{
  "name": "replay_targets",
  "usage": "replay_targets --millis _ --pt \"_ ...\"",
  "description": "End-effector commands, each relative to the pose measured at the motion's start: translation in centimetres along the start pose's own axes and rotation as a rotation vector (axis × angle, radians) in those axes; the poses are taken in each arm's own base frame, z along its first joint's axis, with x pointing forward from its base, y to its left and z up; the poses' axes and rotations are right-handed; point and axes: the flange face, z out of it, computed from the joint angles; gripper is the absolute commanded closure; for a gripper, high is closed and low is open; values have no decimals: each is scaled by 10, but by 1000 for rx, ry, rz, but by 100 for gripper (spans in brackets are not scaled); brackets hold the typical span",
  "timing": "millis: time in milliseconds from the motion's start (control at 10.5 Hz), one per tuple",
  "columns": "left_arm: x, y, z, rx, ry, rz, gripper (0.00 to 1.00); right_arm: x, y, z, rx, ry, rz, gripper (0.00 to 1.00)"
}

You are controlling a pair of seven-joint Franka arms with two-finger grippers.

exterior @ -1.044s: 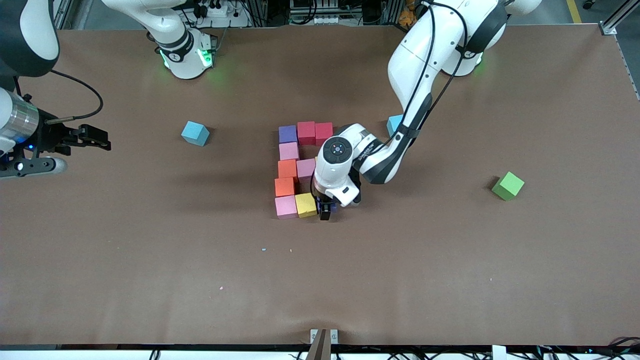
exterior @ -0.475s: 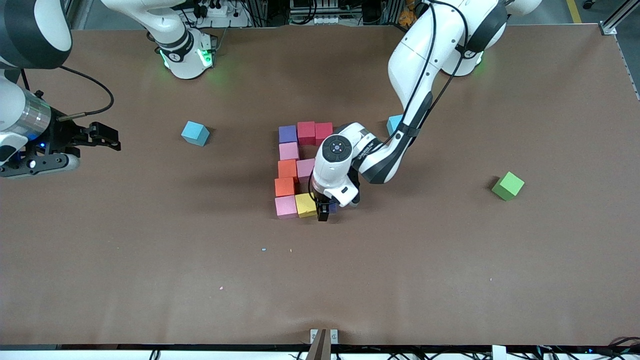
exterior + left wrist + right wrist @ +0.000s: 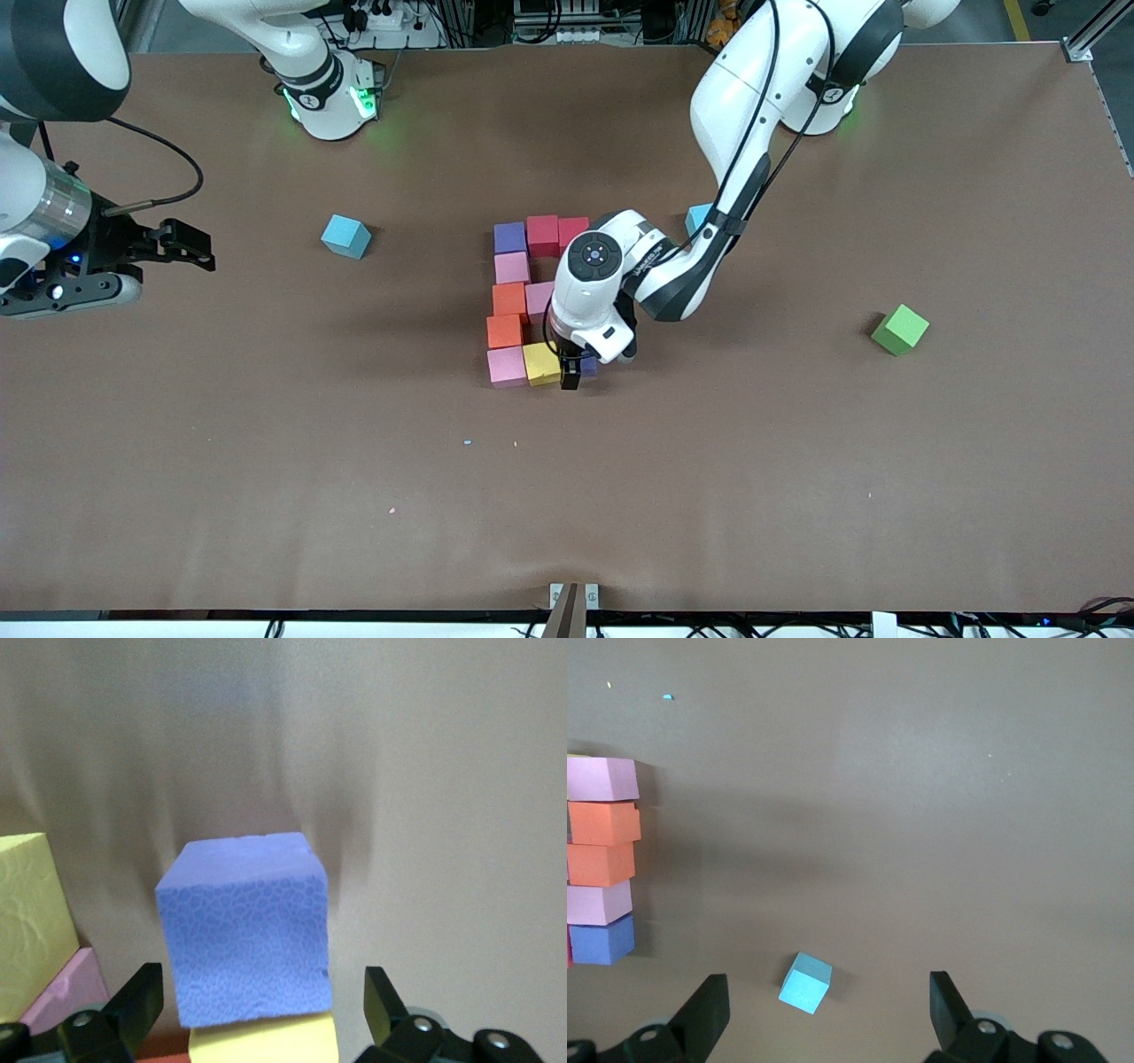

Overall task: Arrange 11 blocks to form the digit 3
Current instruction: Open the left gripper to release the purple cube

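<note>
The blocks stand together mid-table: a purple block (image 3: pixel 509 237) and two red blocks (image 3: pixel 542 235) farthest from the front camera, then pink (image 3: pixel 512 267), orange (image 3: pixel 509 299), pink (image 3: pixel 540 299), orange (image 3: pixel 504 330), with pink (image 3: pixel 507 366) and yellow (image 3: pixel 541 363) nearest. My left gripper (image 3: pixel 578 372) is down beside that yellow block, open, its fingers (image 3: pixel 133 1005) on either side of a second purple block (image 3: pixel 248 930) without touching it. That same yellow block (image 3: pixel 266 1041) shows against the purple one. My right gripper (image 3: pixel 190 248) waits open over the table at the right arm's end.
A light-blue cube (image 3: pixel 345 236) lies toward the right arm's end and shows between the right gripper's fingers (image 3: pixel 804 983). A second light-blue cube (image 3: pixel 698 219) is partly hidden by the left arm. A green cube (image 3: pixel 900 329) sits toward the left arm's end.
The left gripper has risen slightly, staying open round the purple one. The right gripper moved a little toward the table's middle, then stopped.
</note>
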Motion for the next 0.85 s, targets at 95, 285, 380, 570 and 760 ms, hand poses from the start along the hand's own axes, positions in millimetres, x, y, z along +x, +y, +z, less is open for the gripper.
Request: replay_targets --millis 95,285,380,570,760 --pt "-8 -2 -31 25 -3 -9 0 0 -7 -4 13 16 -18 0" --pt "-11 3 -74 48 -7 -32 0 5 -17 -3 12 29 -34 0" --pt "2 16 -93 52 11 -46 0 7 -27 -4 12 42 -48 0" --pt "23 24 -113 87 43 87 0 8 -30 -20 11 78 -54 0" --pt "45 29 -121 96 71 219 0 13 -26 -28 4 134 -49 0"
